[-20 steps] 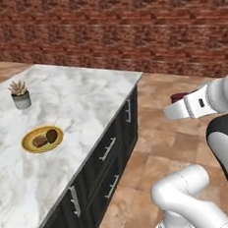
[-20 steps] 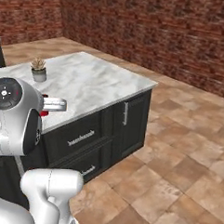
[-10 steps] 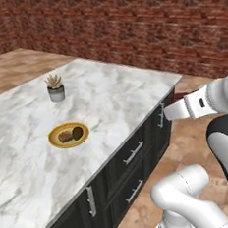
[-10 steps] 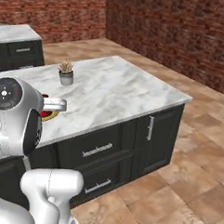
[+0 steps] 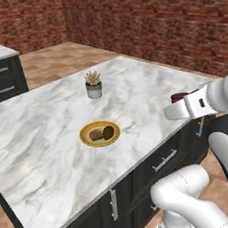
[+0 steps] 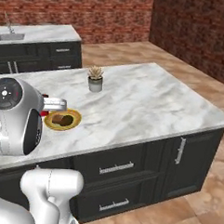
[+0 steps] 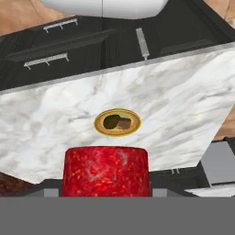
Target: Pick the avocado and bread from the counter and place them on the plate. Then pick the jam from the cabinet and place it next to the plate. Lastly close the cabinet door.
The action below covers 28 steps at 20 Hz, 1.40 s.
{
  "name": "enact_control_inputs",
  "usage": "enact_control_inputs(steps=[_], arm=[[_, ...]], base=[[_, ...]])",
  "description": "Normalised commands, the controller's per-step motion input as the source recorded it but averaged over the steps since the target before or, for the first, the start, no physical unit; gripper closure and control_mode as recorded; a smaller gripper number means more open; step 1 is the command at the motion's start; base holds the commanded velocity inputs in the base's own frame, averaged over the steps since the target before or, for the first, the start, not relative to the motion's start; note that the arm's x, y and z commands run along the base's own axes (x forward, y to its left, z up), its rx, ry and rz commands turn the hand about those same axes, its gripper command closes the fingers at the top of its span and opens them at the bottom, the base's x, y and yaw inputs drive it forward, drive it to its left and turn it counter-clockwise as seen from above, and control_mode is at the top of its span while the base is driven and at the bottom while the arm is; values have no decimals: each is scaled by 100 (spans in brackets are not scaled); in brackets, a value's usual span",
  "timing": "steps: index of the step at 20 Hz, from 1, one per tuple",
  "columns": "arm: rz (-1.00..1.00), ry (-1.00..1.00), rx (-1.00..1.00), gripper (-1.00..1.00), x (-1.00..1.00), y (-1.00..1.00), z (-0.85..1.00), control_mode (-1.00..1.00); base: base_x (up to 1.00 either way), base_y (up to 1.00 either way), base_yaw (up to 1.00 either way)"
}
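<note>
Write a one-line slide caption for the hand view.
Red jam jar held in the gripper, facing the marble counter where the plate already carries avocado and bread.

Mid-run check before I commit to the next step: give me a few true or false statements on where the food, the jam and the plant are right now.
1. The avocado and the bread both lie on the plate. True.
2. The jam stands on the counter beside the plate. False: it is held in the gripper, off the counter.
3. The potted plant stands on the counter, apart from the plate. True.
4. The plate is bare. False: it carries both food items.
5. In the hand view the plate lies beyond the jam. True.
</note>
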Motion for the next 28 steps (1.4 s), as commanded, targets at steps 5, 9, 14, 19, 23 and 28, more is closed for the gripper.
enact_control_inputs(steps=[5, 9, 14, 19, 23, 28], arm=[[0, 0, 0, 100, 0, 0, 0, 100], [0, 0, 0, 100, 0, 0, 0, 100], [0, 0, 0, 100, 0, 0, 0, 100], [0, 0, 0, 100, 0, 0, 0, 100], [0, 0, 0, 100, 0, 0, 0, 100], [1, 0, 0, 100, 3, 0, 0, -100]], base=[[52, 0, 38], [33, -7, 34], [7, -20, 27], [4, -8, 13], [23, -7, 12], [17, 0, 6]])
